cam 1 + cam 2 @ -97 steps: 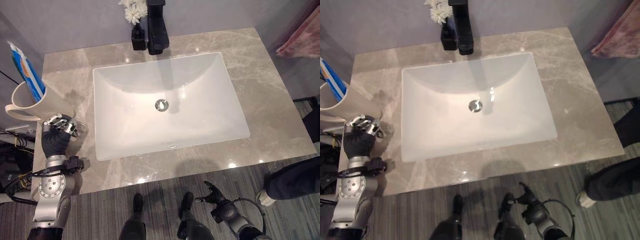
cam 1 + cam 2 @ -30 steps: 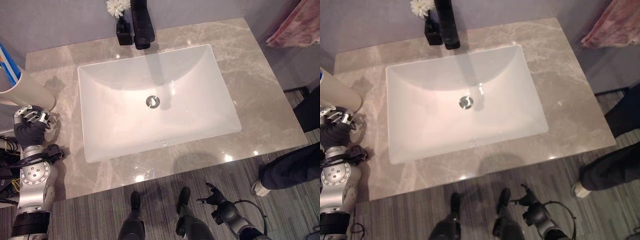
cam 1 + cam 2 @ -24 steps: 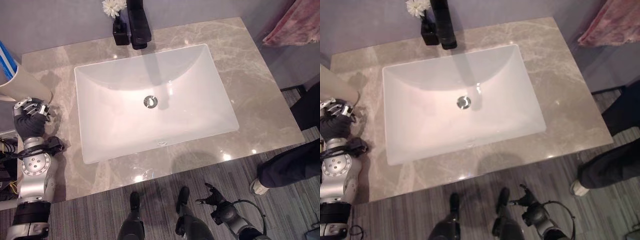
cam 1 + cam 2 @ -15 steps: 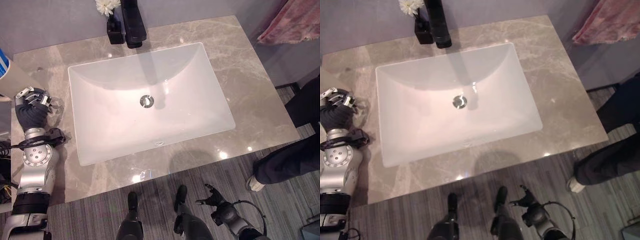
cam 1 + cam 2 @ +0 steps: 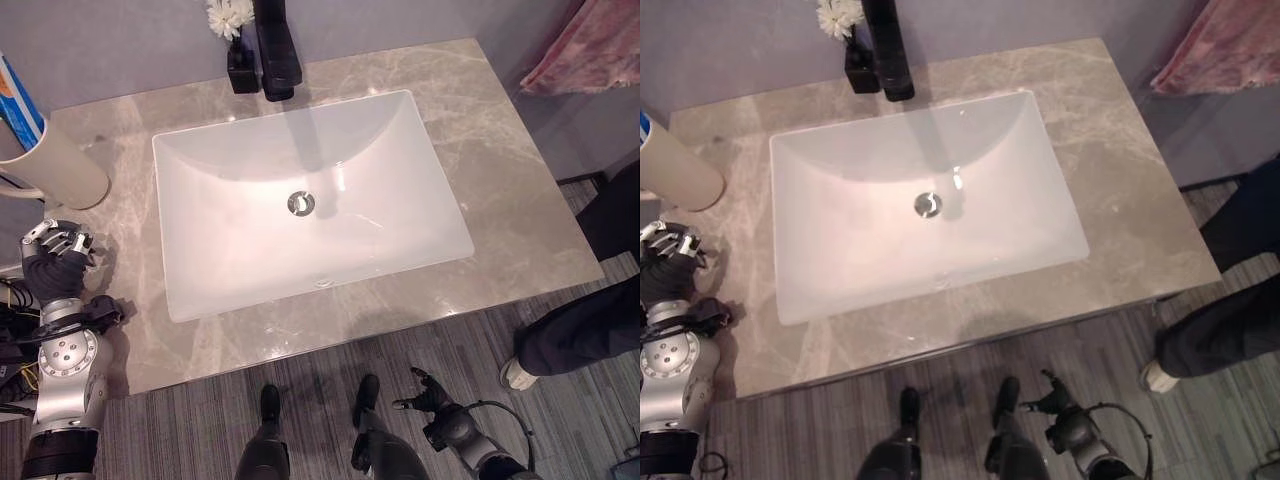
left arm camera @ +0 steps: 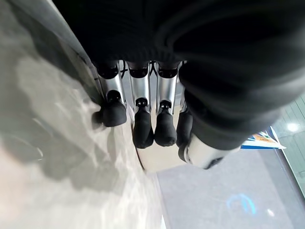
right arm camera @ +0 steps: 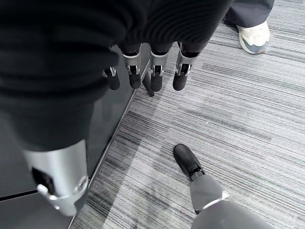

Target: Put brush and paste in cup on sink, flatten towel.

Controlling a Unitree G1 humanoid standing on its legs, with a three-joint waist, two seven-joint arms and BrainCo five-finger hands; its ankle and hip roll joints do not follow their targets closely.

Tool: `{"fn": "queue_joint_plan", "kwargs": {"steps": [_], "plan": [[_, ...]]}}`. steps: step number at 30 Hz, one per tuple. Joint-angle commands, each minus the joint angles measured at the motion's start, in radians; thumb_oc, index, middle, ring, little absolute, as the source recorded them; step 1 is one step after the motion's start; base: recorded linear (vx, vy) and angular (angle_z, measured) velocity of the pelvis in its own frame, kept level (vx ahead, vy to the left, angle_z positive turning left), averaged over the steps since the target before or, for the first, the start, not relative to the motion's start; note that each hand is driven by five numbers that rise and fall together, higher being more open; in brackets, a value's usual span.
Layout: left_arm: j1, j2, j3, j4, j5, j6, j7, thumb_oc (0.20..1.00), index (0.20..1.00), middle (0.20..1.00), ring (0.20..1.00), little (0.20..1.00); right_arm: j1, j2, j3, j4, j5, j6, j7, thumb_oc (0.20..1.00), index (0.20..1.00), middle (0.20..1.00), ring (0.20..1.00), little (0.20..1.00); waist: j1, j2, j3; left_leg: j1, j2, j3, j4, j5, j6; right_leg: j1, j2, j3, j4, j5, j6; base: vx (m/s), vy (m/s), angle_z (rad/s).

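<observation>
Brush and paste are in the cup; the towel is next.

Cup (image 5: pixel 55 170) stands on the tabletop (image 5: pixel 520 170) at far left. Left hand (image 5: pixel 55 262) hovers near it, fingers curled, empty; right hand (image 5: pixel 428 392) hangs low, fingers relaxed. Pink towel (image 5: pixel 590 50) looks soft and limp, so flat fingers should smooth it.

The towel (image 5: pixel 590 50) and the cup's (image 5: pixel 50 165) contents run off the frame's edge.
</observation>
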Motion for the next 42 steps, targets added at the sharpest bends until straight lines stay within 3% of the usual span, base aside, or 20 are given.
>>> {"fn": "queue_joint_plan", "kwargs": {"steps": [1,8,26,35,42], "plan": [[-0.043,0.077,0.004,0.087,-0.021,-0.026,0.020,0.200,0.200,0.200,0.200,0.200,-0.004,-0.009,0.014,-0.024,-0.001,-0.008,-0.007,1.000,1.000,1.000,1.000,1.000,-0.015,-0.024,-0.025,-0.065,0.020,-0.016,0.001,0.019,-0.007,0.127,-0.075,0.044,0.008,-0.134,0.083,0.00,0.000,0.00],[-0.144,0.112,-0.027,0.157,-0.093,-0.028,0.028,0.200,0.200,0.200,0.200,0.200,0.005,-0.019,0.034,-0.029,-0.010,0.003,0.000,1.000,1.000,1.000,1.000,1.000,-0.032,-0.032,-0.025,-0.076,0.024,-0.009,0.001,0.021,-0.008,0.111,-0.075,0.053,0.008,-0.127,0.086,0.00,0.000,0.00],[-0.236,0.201,-0.047,0.279,-0.078,-0.021,0.073,0.200,0.200,0.200,0.200,0.200,0.012,-0.023,0.042,-0.040,0.003,0.001,0.001,1.000,1.000,1.000,1.000,1.000,-0.056,-0.059,-0.027,-0.068,0.039,0.010,0.001,0.021,-0.013,0.097,-0.065,0.081,0.008,-0.122,0.087,0.01,0.001,-0.03],[-0.147,0.159,0.004,0.205,-0.046,-0.018,0.076,0.200,0.200,0.200,0.200,0.200,0.015,-0.018,0.033,-0.033,-0.003,0.002,0.000,1.000,1.000,1.000,1.000,1.000,-0.043,-0.055,-0.031,-0.062,0.036,0.006,0.001,0.016,-0.011,0.108,-0.067,0.078,0.008,-0.127,0.086,0.00,0.000,0.00],[-0.151,0.183,0.036,0.241,-0.045,-0.024,0.101,0.200,0.200,0.200,0.200,0.200,0.014,-0.019,0.033,-0.031,-0.007,-0.001,0.000,1.000,1.000,1.000,1.000,1.000,-0.038,-0.055,-0.034,-0.063,0.037,0.001,0.001,0.015,-0.012,0.107,-0.066,0.075,0.008,-0.130,0.086,0.00,0.000,0.00]]}}
